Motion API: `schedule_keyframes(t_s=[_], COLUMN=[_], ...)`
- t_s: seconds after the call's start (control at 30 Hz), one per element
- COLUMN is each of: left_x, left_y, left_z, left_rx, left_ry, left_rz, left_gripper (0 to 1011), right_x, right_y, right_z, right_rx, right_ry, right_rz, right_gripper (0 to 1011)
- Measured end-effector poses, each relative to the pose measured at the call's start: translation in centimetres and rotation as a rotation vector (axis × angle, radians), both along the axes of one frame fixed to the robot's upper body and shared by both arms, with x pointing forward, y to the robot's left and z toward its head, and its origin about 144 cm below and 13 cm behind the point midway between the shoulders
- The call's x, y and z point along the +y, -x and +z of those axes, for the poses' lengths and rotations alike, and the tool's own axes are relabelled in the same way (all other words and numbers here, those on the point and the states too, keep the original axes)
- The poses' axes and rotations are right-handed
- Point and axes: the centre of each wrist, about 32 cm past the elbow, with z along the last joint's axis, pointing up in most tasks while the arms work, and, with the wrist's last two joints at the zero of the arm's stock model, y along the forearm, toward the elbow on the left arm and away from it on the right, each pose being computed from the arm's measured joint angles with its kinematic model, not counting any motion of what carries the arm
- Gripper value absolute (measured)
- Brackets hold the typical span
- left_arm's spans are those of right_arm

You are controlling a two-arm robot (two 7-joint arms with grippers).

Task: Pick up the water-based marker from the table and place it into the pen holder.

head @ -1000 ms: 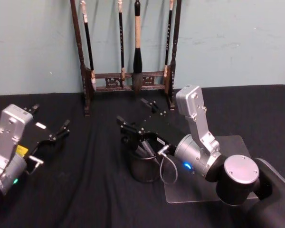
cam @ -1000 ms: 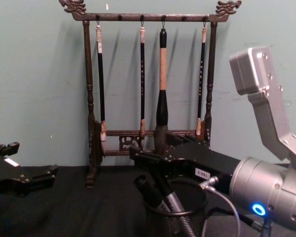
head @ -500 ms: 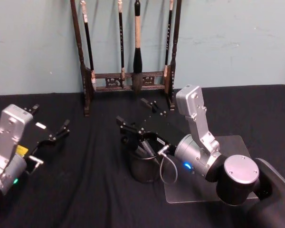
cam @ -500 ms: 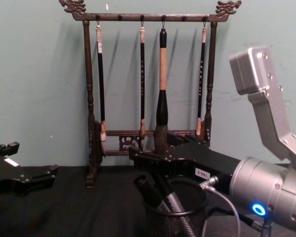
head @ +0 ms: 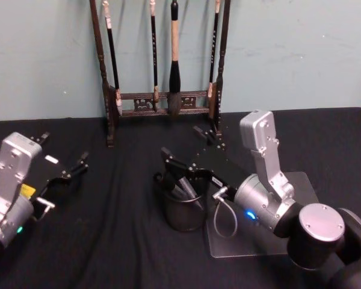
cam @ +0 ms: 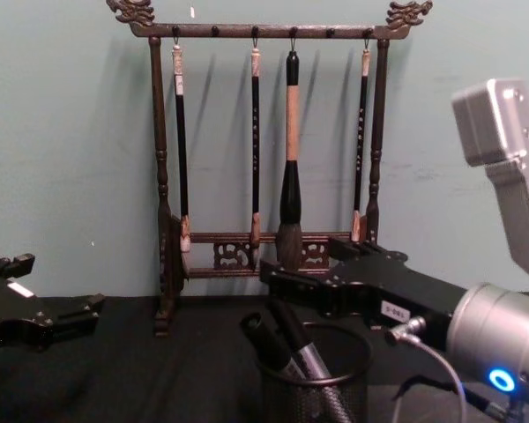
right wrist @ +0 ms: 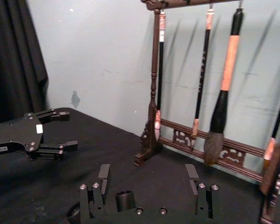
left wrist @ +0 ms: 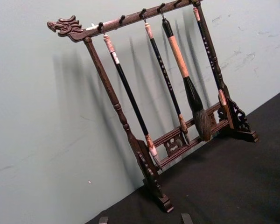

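The pen holder (head: 182, 218), a black mesh cup, stands mid-table (head: 108, 241), and in the chest view (cam: 310, 395) it is at the bottom centre. A dark-capped marker (head: 182, 188) with a grey barrel leans inside it, its cap above the rim (cam: 266, 342). My right gripper (head: 191, 150) hovers open just behind and right of the cup, nothing between its fingers. The right wrist view has the marker's cap (right wrist: 126, 199) below that gripper (right wrist: 148, 175). My left gripper (head: 63, 158) rests open at the table's left side.
A tall dark wooden brush rack (head: 162, 102) with several hanging brushes stands at the back against the wall (cam: 273, 141). A flat grey sheet (head: 298, 183) lies on the table under my right arm. Bare black tabletop lies between the two arms.
My right arm has drawn back to the right, away from over the pen holder, with its fingers still open. The marker stays in the cup. The left arm has not moved.
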Motion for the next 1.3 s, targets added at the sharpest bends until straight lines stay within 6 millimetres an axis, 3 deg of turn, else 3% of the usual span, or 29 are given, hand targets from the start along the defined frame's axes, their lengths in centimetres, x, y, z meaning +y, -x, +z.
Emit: schedule_keyframes(t_s=[0.8,1.3], left_x=[0.0,0.0], left_y=[0.0,0.0], left_z=[0.0,0.0], left_rx=[0.0,0.0], left_ry=[0.0,0.0], left_rz=[0.0,0.0], left_gripper=[1009,1009], right_x=[-2.5,-2.4], right_y=[2.1,2.6], right_z=[-1.1,-2.2], right_rx=[0.002,0.017], right_ry=[0.008,0.021], right_rz=[-0.199,-0.358], right_gripper=[1002,1002])
